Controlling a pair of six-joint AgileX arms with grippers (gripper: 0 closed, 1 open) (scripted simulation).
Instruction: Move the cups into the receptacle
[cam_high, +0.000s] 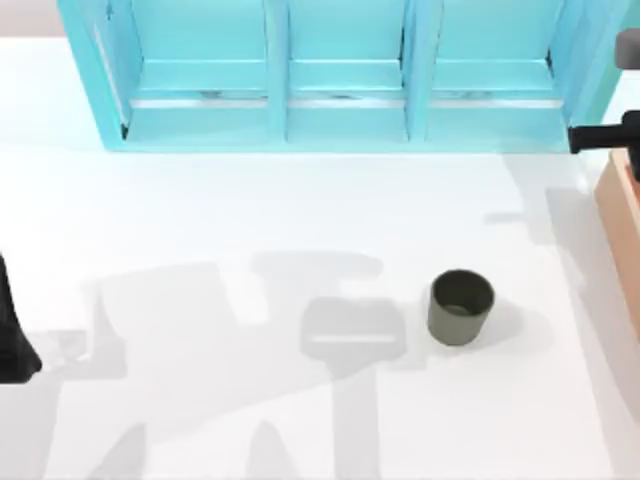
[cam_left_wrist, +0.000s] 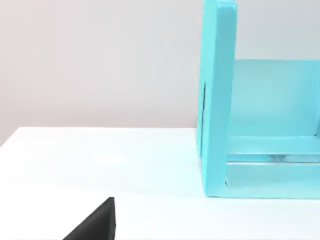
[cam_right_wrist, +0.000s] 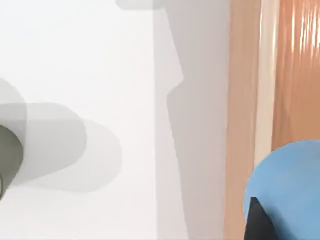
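On the table (cam_high: 250, 220):
Olive-grey cup (cam_high: 461, 307): upright, right of centre.
Blue cup (cam_right_wrist: 287, 185): at the wooden box (cam_high: 622, 215) wall.
Right pincer (cam_right_wrist: 257, 215): state cannot be told.
Left arm (cam_high: 12, 330): parked at left edge.

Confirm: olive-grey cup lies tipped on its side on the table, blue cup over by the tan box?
Not quite. The olive-grey cup stands upright, open mouth up, as the top view shows. The rest holds: the blue cup is beside the tan box in the right wrist view.
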